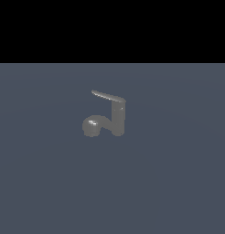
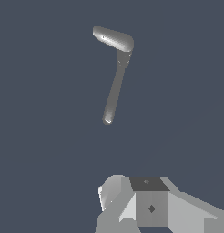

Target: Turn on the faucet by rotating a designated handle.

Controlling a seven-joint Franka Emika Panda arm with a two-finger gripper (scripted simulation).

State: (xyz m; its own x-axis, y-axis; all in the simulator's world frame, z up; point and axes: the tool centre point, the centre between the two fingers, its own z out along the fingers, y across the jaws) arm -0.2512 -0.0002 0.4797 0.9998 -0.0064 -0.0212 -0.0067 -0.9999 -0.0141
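Faucet (image 1: 115, 119) of dull grey metal, flat curved handle (image 1: 108, 96) atop its cylindrical post; fingers' (image 2: 114, 191) state cannot be told.

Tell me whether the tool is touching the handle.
Apart. In the wrist view, the tool sits at the frame edge with bare floor between it and the handle; the exterior view shows the faucet alone.
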